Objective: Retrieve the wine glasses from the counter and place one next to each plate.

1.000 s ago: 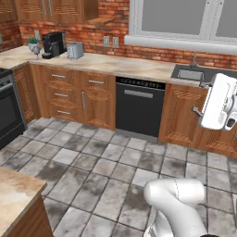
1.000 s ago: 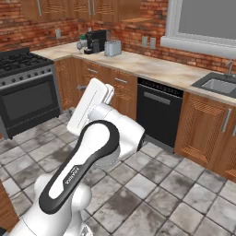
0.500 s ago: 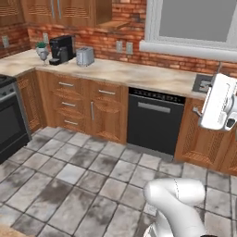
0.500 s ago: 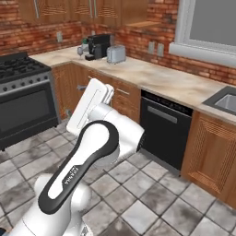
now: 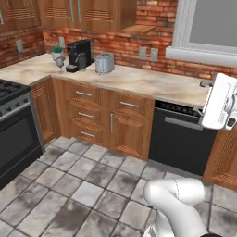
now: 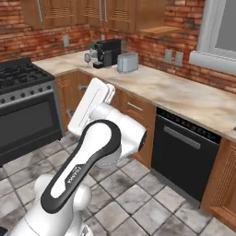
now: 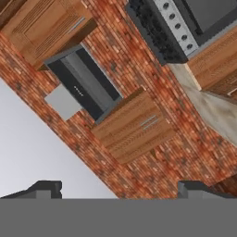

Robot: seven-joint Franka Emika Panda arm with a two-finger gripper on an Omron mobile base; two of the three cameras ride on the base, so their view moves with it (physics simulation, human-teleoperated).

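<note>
pincer (image 7: 118, 187) spread, empty; wine glass (image 5: 59, 61) beside coffee machine (image 5: 79, 55).

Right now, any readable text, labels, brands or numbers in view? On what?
Arm: white lettering along its dark band, too blurred to read.
Coffee machine: no text legible.
Toaster: no text legible.
Dishwasher: no text legible.
Stove: knobs show no markings I can read.
Nothing else carries text.
</note>
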